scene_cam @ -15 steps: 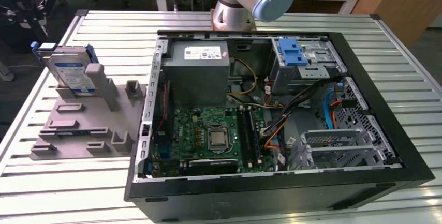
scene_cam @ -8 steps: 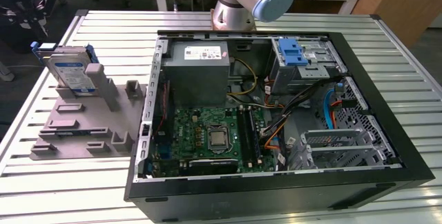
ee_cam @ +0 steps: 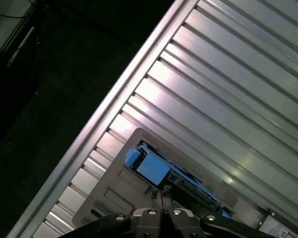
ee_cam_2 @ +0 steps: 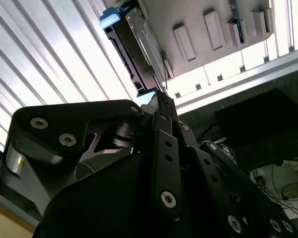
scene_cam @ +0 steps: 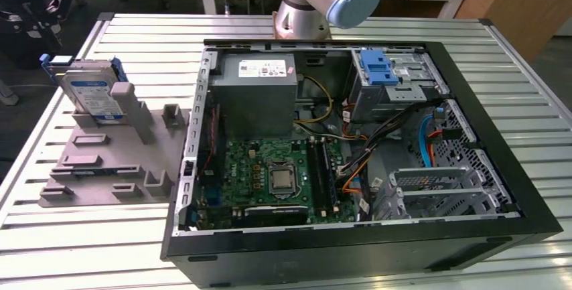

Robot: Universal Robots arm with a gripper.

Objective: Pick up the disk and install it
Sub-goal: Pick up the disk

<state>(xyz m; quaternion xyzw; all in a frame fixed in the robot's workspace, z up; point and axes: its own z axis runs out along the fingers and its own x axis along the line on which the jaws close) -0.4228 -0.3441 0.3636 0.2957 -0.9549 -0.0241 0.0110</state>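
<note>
Disk (scene_cam: 92, 96): upright in grey holder (scene_cam: 107, 163), at 9 o'clock of the open computer case (scene_cam: 358, 253), exterior view.
Gripper (ee_cam: 159, 194): fingers pressed together, empty, near the disk's blue edge, first wrist view.

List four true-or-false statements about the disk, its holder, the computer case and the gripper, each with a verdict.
1. The disk stands on edge in the grey holder. True.
2. The holder sits inside the computer case. False: it sits on the slatted table beside the case, on the exterior view's left.
3. The gripper holds the disk. False: the disk rests in the holder, and the gripper is shut on nothing.
4. The computer case lies open, its circuit board showing. True.
</note>
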